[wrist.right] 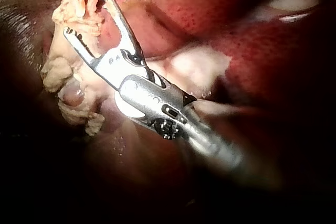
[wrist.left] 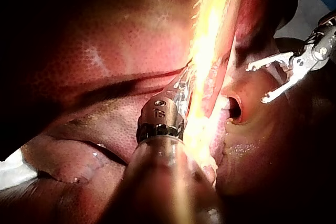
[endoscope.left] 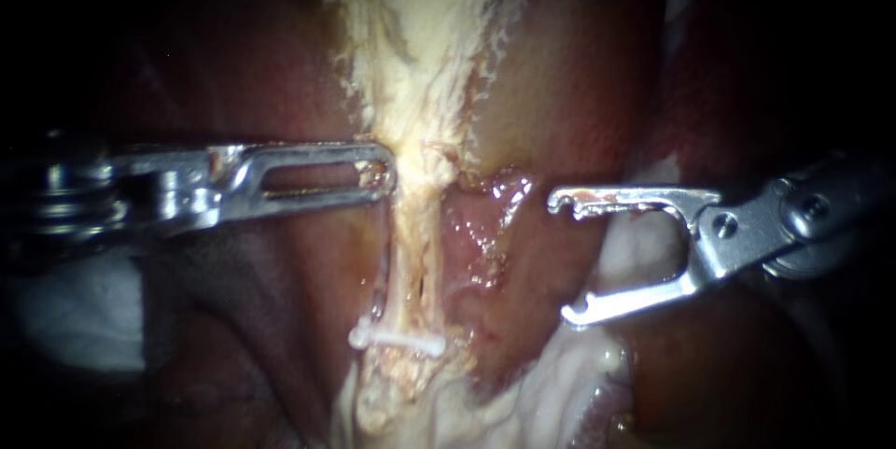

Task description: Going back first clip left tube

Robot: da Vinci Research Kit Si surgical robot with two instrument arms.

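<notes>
A pale tube (endoscope.left: 413,262) runs down the middle of the endoscope view, and a white clip (endoscope.left: 398,342) lies across its lower part. My left instrument (endoscope.left: 378,174) comes in level from the left, its slotted jaws shut on the pale tissue (endoscope.left: 420,155) just above the tube. To the right of the tube, my right instrument (endoscope.left: 567,258) holds its jaws wide open with nothing between them, apart from the tube and the clip. In the right wrist view its open jaws (wrist.right: 86,15) stand beside frayed pale tissue (wrist.right: 65,72). Glare hides the left jaws in the left wrist view.
Dark red liver (endoscope.left: 233,318) lies on both sides of the tube. Pale fatty tissue (endoscope.left: 551,384) sits under the right instrument, and a raw reddish patch (endoscope.left: 485,234) lies between tube and right jaws. In the left wrist view the right instrument (wrist.left: 257,84) stands open beyond the bright strand (wrist.left: 210,51).
</notes>
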